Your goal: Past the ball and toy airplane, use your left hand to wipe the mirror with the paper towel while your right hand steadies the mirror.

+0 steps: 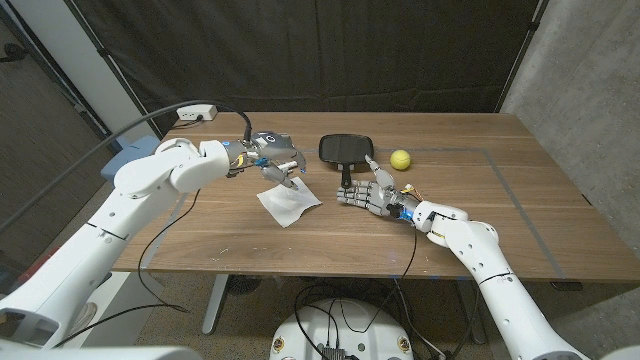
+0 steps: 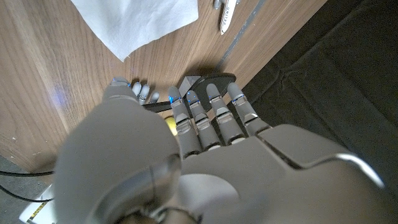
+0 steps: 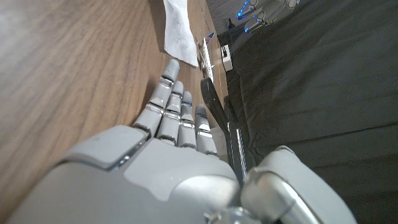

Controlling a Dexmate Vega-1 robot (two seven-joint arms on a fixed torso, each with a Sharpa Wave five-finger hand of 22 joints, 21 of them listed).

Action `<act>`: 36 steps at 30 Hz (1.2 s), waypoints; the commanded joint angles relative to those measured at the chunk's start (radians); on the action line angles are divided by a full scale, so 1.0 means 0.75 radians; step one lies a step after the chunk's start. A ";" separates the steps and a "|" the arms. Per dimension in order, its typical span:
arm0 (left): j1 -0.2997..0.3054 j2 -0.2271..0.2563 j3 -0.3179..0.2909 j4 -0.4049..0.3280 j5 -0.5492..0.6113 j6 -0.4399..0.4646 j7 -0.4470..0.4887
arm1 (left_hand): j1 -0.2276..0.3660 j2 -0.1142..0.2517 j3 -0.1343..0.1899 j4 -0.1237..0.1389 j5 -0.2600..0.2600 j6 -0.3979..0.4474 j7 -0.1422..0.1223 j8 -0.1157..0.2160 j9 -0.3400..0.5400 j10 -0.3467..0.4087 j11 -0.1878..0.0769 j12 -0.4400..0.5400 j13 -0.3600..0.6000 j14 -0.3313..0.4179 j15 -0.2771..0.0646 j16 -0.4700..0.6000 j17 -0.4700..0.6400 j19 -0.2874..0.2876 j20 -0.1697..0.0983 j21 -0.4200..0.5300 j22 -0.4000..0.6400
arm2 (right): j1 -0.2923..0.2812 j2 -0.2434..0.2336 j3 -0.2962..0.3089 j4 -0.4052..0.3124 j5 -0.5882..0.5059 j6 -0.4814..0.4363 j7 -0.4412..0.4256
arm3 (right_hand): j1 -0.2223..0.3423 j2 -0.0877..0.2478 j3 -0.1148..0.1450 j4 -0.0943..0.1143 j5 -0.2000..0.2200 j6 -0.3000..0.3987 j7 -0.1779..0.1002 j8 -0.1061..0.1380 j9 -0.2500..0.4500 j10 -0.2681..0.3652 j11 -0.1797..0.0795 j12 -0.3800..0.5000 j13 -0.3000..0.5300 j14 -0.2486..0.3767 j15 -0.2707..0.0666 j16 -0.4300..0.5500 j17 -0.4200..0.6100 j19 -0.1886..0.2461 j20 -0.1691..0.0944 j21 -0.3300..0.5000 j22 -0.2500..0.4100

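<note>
The black hand mirror (image 1: pixel 345 148) lies on the table with its handle pointing toward me. A white paper towel (image 1: pixel 290 203) lies flat to its left and also shows in the left wrist view (image 2: pixel 137 22). My left hand (image 1: pixel 276 160) hovers just above the towel's far edge, fingers apart and holding nothing. My right hand (image 1: pixel 370 195) is at the mirror's handle (image 3: pixel 214 106), fingers stretched out; I cannot tell whether it touches. The yellow ball (image 1: pixel 401 159) sits right of the mirror.
A white power strip (image 1: pixel 196 114) with a black cable lies at the table's back left corner. A cable trails off the front edge below the left arm. Black curtains hang behind the table.
</note>
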 commanded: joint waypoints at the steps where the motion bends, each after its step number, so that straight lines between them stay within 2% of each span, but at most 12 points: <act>1: 0.023 -0.002 -0.026 -0.005 0.006 -0.006 0.045 | -0.006 0.001 -0.008 -0.002 0.009 0.008 0.000 0.004 0.003 0.001 -0.008 0.012 0.001 -0.005 -0.158 0.009 -0.002 0.011 -0.006 -0.004 0.005 | -0.067 0.037 0.059 -0.058 0.024 0.089 -0.067 | -0.004 0.036 -0.031 -0.003 -0.010 -0.171 0.034 0.001 0.001 -0.243 -0.001 -0.007 -0.001 -0.234 0.016 -0.007 -0.001 -0.211 0.038 -0.149 0.006; 2: 0.024 -0.002 -0.027 -0.006 0.008 -0.004 0.046 | -0.006 0.001 -0.008 -0.001 0.009 0.008 0.000 0.004 0.003 0.000 -0.009 0.012 0.001 -0.005 -0.159 0.009 -0.003 0.012 -0.006 -0.005 0.005 | -0.076 0.044 0.062 -0.062 0.023 0.108 -0.073 | -0.008 0.046 -0.036 -0.002 -0.011 -0.200 0.020 0.006 0.001 -0.289 -0.001 -0.005 -0.002 -0.287 0.015 -0.006 -0.001 -0.265 0.037 -0.182 0.008; 4: 0.028 -0.003 -0.031 -0.006 0.011 -0.005 0.056 | -0.006 0.001 -0.009 -0.001 0.009 0.007 0.002 0.004 0.003 -0.001 -0.009 0.011 0.000 -0.006 -0.157 0.009 -0.005 0.012 -0.005 -0.006 0.005 | -0.094 0.062 0.070 -0.063 0.024 0.156 -0.078 | -0.006 0.055 -0.041 -0.006 -0.013 -0.258 -0.008 0.002 0.001 -0.364 -0.004 -0.008 -0.003 -0.368 0.011 -0.008 -0.003 -0.324 0.022 -0.222 0.011; 7: 0.035 -0.005 -0.039 -0.006 0.009 -0.005 0.069 | -0.005 0.003 -0.011 0.000 0.010 0.006 0.001 0.003 0.003 -0.002 -0.006 0.011 -0.002 -0.007 -0.159 0.010 -0.008 0.013 -0.007 -0.008 0.005 | -0.117 0.084 0.072 -0.063 0.014 0.239 -0.082 | -0.004 0.067 -0.044 -0.009 -0.014 -0.290 -0.039 0.007 0.000 -0.401 -0.019 0.000 -0.003 -0.449 -0.009 -0.013 -0.003 -0.398 -0.025 -0.264 0.012; 14: 0.059 -0.013 -0.070 -0.003 0.001 -0.004 0.121 | -0.004 0.004 -0.015 0.002 0.011 -0.002 0.001 0.000 0.002 -0.009 -0.009 0.010 -0.007 -0.015 -0.159 0.010 -0.017 0.015 -0.006 -0.014 0.005 | -0.173 0.151 0.060 -0.057 -0.039 0.492 -0.111 | 0.007 0.091 -0.045 -0.019 -0.017 -0.346 -0.088 0.010 -0.001 -0.506 -0.065 0.002 -0.003 -0.615 -0.069 -0.013 -0.008 -0.596 -0.065 -0.365 0.018; 19: 0.081 -0.021 -0.099 0.005 -0.011 -0.003 0.169 | -0.004 0.005 -0.020 0.003 0.011 -0.009 0.000 -0.003 0.002 -0.011 -0.010 0.011 -0.010 -0.020 -0.160 0.010 -0.024 0.017 -0.007 -0.018 0.005 | -0.200 0.192 0.029 -0.031 -0.137 0.733 -0.161 | 0.022 0.105 -0.038 -0.028 -0.017 -0.324 -0.105 0.023 -0.001 -0.485 -0.094 0.019 -0.003 -0.633 -0.102 -0.008 -0.012 -0.607 -0.085 -0.374 0.020; 22: 0.091 -0.026 -0.116 0.017 -0.024 0.000 0.196 | -0.003 0.006 -0.022 0.004 0.012 -0.009 0.000 -0.003 0.002 -0.012 -0.010 0.011 -0.012 -0.027 -0.161 0.009 -0.027 0.018 -0.008 -0.020 0.005 | -0.190 0.206 0.002 0.043 -0.224 0.957 -0.154 | 0.046 0.112 -0.032 -0.046 -0.022 -0.268 -0.130 0.041 -0.004 -0.431 -0.120 0.044 -0.004 -0.602 -0.152 0.006 -0.020 -0.554 -0.134 -0.362 0.020; 24: 0.094 -0.027 -0.120 0.020 -0.029 0.000 0.204 | -0.003 0.006 -0.023 0.005 0.012 -0.015 -0.001 -0.005 0.002 -0.017 -0.008 0.010 -0.013 -0.028 -0.160 0.009 -0.029 0.016 -0.006 -0.023 0.005 | -0.185 0.197 -0.012 0.062 -0.259 1.017 -0.169 | 0.061 0.111 -0.030 -0.060 -0.027 -0.230 -0.142 0.049 -0.005 -0.394 -0.135 0.057 -0.005 -0.578 -0.188 0.009 -0.026 -0.509 -0.160 -0.351 0.020; 25: 0.102 -0.029 -0.131 0.027 -0.035 -0.004 0.225 | -0.003 0.007 -0.024 0.005 0.012 -0.016 0.000 -0.005 0.002 -0.016 -0.008 0.011 -0.014 -0.027 -0.162 0.010 -0.031 0.016 -0.007 -0.024 0.005 | -0.179 0.187 -0.027 0.079 -0.340 1.097 -0.204 | 0.066 0.111 -0.029 -0.064 -0.027 -0.220 -0.147 0.050 -0.006 -0.389 -0.146 0.058 -0.005 -0.577 -0.202 0.007 -0.027 -0.503 -0.170 -0.351 0.019; 27: 0.105 -0.029 -0.136 0.032 -0.042 -0.006 0.237 | -0.003 0.007 -0.026 0.006 0.012 -0.019 -0.001 -0.006 0.002 -0.021 -0.006 0.009 -0.015 -0.027 -0.162 0.011 -0.033 0.017 -0.007 -0.025 0.005 | -0.174 0.169 -0.042 0.088 -0.385 1.140 -0.238 | 0.073 0.111 -0.028 -0.071 -0.028 -0.198 -0.156 0.055 -0.006 -0.375 -0.161 0.062 -0.007 -0.577 -0.221 0.004 -0.029 -0.497 -0.180 -0.352 0.018; 30: 0.121 -0.032 -0.160 0.053 -0.054 -0.021 0.295 | -0.003 0.008 -0.027 0.006 0.012 -0.022 0.000 -0.007 0.002 -0.025 -0.008 0.009 -0.016 -0.032 -0.162 0.010 -0.035 0.018 -0.008 -0.027 0.005 | -0.154 0.136 -0.073 0.122 -0.590 1.288 -0.367 | 0.077 0.110 -0.028 -0.076 -0.028 -0.179 -0.169 0.059 -0.007 -0.369 -0.172 0.062 -0.007 -0.576 -0.229 0.002 -0.031 -0.497 -0.185 -0.355 0.018; 36: 0.145 -0.053 -0.196 0.119 -0.072 -0.057 0.443 | -0.004 0.011 -0.032 0.009 0.013 -0.032 -0.001 -0.010 0.002 -0.030 -0.009 0.009 -0.019 -0.042 -0.161 0.010 -0.042 0.015 -0.006 -0.033 0.005 | -0.123 0.096 -0.122 0.165 -0.866 1.448 -0.637 | 0.090 0.096 -0.035 -0.095 -0.023 -0.140 -0.216 0.058 -0.009 -0.341 -0.239 0.065 -0.012 -0.540 -0.273 0.006 -0.035 -0.460 -0.221 -0.355 0.015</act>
